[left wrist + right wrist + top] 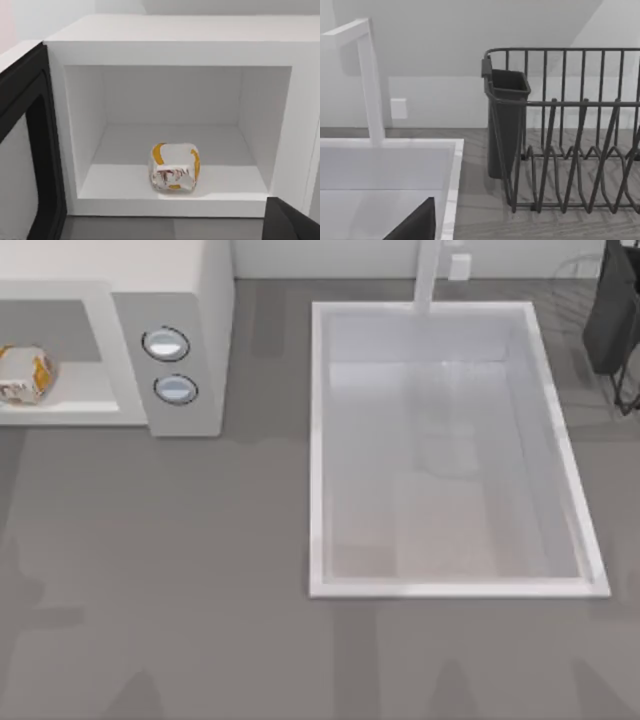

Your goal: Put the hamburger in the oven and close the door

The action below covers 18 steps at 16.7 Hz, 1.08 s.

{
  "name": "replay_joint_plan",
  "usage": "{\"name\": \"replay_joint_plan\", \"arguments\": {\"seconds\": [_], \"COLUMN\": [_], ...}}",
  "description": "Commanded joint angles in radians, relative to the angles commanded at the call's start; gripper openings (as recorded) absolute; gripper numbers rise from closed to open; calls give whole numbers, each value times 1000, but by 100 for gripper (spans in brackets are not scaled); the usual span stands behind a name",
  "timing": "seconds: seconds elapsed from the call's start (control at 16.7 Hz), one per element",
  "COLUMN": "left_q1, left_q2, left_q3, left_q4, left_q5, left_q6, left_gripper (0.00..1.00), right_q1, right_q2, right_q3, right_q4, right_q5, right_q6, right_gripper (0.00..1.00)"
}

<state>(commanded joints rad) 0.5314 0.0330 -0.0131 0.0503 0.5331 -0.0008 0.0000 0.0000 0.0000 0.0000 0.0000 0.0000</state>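
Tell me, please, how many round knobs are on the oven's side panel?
2: on the oven panel, upper knob sits directly behind lower knob, right of the cavity holding the hamburger.

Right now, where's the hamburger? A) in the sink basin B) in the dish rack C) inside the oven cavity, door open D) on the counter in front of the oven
C: the hamburger sits on the floor of the oven cavity, near its front edge, and the door is swung open to one side.
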Motion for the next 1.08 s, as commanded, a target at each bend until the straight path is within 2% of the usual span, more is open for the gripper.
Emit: {"name": "replay_joint_plan", "arguments": {"seconds": [0.42,0.6,0.84,1.08], "left_q1": [22,99,264,421], "left_q2": [8,105,380,785], "left_q3": [11,106,350,657], "left_q4": [-12,-64,-198,-378], "left_q5": [16,41,82,111], "left_q6": [12,96,294,527], "left_gripper": [0,0,0,0], "right_q1": [0,0,0,0], "right_q2": [0,0,0,0], "right_q3": [0,0,0,0], "right_q4": [0,0,0,0], "right_q5": [0,0,0,0], "right_q6": [0,0,0,0], "right_gripper": [100,100,100,100]}}
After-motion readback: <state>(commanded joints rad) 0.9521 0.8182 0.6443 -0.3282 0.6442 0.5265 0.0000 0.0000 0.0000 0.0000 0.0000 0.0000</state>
